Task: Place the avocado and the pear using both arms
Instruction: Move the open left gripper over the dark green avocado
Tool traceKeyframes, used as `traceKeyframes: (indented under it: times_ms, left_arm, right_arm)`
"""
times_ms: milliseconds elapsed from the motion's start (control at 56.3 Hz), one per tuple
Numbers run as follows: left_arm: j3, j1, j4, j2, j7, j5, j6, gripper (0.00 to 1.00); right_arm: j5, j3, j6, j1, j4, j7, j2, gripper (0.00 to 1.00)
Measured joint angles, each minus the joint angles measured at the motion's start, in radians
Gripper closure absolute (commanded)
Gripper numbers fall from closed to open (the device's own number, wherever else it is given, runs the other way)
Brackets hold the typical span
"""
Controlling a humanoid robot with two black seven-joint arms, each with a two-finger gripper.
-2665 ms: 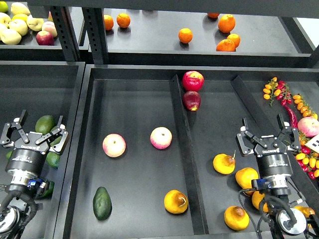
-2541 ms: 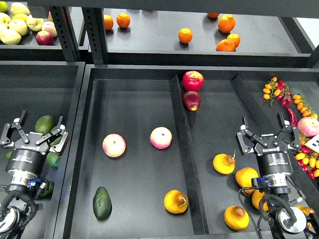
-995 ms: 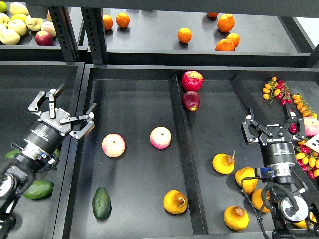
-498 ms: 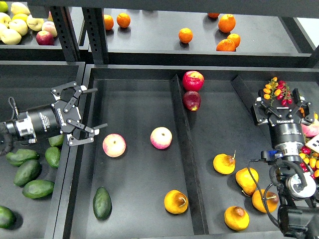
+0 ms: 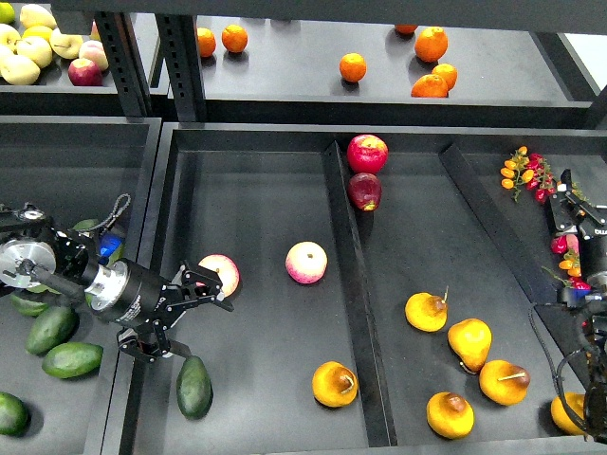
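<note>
The dark green avocado (image 5: 193,387) lies at the front left of the middle tray's left compartment. My left gripper (image 5: 194,322) is open and empty just behind the avocado, low over the tray floor and not touching it. One finger overlaps a pink-yellow apple (image 5: 220,272). A yellow-orange pear (image 5: 335,384) with a brown blotch lies at the front of the same compartment, by the divider. My right gripper (image 5: 579,223) is at the right edge of the view, partly cut off; its fingers cannot be told apart.
A second pink-yellow apple (image 5: 306,263) lies mid-compartment. Two red apples (image 5: 366,171) sit at the divider's (image 5: 351,294) far end. Several pears (image 5: 469,344) lie in the right compartment. Avocados (image 5: 72,359) fill the left bin. Oranges (image 5: 353,67) are on the back shelf.
</note>
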State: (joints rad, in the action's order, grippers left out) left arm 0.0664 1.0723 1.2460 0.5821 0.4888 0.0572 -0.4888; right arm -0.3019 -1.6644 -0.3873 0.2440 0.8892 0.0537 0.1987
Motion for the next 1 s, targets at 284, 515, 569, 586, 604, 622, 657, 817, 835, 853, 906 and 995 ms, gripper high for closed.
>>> traceKeyframes:
  times_ms: [284, 515, 569, 586, 604, 622, 657, 817, 835, 853, 906, 995]
  left_arm:
    - [0.012, -0.028, -0.013, -0.020, 0.000, -0.021, 0.000, 0.00]
    - [0.019, -0.036, -0.034, -0.034, 0.000, 0.002, 0.000, 0.00]
    - [0.032, -0.035, -0.050, -0.051, 0.000, 0.043, 0.000, 0.00]
    - [0.037, -0.035, -0.055, -0.055, 0.000, 0.055, 0.000, 0.00]
    - [0.041, -0.035, -0.059, -0.058, 0.000, 0.067, 0.000, 0.00]
    - [0.046, -0.035, -0.064, -0.062, 0.000, 0.078, 0.000, 0.00]
    - [0.059, -0.034, -0.074, -0.072, 0.000, 0.103, 0.000, 0.00]
    - [0.116, -0.042, -0.101, -0.134, 0.000, 0.191, 0.000, 0.00]
    - [0.117, -0.043, -0.103, -0.136, 0.000, 0.194, 0.000, 0.00]
    - [0.118, -0.044, -0.106, -0.139, 0.000, 0.201, 0.000, 0.00]
    - [0.121, -0.047, -0.124, -0.149, 0.000, 0.234, 0.000, 0.00]
    - [0.122, -0.050, -0.153, -0.167, 0.000, 0.271, 0.000, 0.00]
  right_arm:
    - [0.000, 0.000, -0.003, 0.005, -0.019, 0.006, -0.007, 0.00]
    - [0.000, 0.000, -0.007, -0.001, -0.015, 0.005, -0.010, 0.00]
    - [0.000, 0.000, -0.007, 0.000, -0.014, 0.005, -0.008, 0.00]
    - [0.000, 0.000, -0.007, 0.001, -0.013, 0.005, -0.007, 0.00]
    - [0.000, 0.000, -0.007, 0.001, -0.012, 0.005, -0.006, 0.00]
    - [0.000, 0.000, -0.007, 0.002, -0.012, 0.005, -0.005, 0.00]
    - [0.000, 0.000, -0.007, 0.003, -0.011, 0.005, -0.003, 0.00]
    - [0.000, 0.000, -0.007, 0.004, -0.010, 0.005, 0.002, 0.00]
    - [0.000, 0.000, -0.007, 0.003, -0.010, 0.005, 0.002, 0.00]
    - [0.000, 0.000, -0.007, 0.003, -0.010, 0.005, 0.002, 0.00]
    - [0.000, 0.000, -0.007, 0.001, -0.010, 0.005, 0.002, 0.00]
    - [0.000, 0.000, -0.007, -0.001, -0.010, 0.005, -0.004, 0.00]
